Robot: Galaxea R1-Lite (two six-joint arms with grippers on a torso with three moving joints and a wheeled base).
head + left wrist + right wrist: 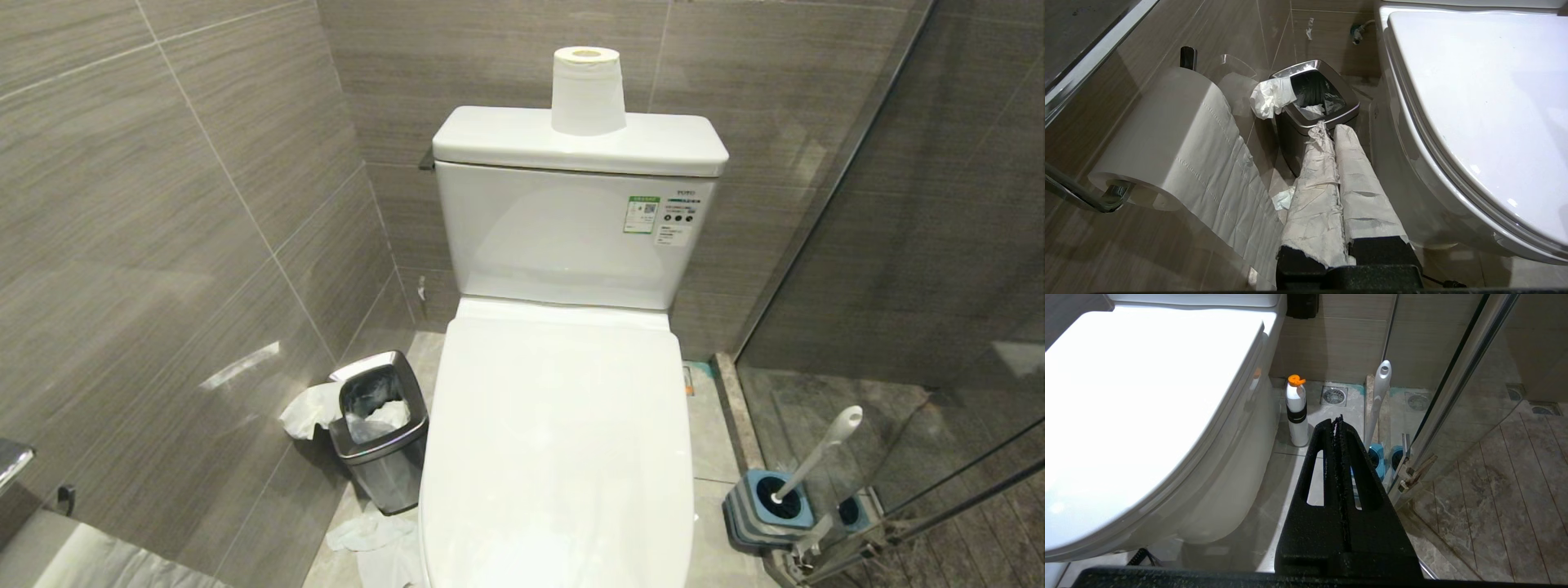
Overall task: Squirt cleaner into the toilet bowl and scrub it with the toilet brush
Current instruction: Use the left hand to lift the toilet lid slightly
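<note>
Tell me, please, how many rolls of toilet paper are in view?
2: one roll stands upright on the toilet's tank lid; another roll hangs on the wall holder beside the waste bin. Others may be hidden.

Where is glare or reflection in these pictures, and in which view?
Head view: bright glare washes out the toilet lid; a light streak reflects on the left wall tiles. Right wrist view: the lid is overexposed. Left wrist view: the wall mirrors the paper roll.
</note>
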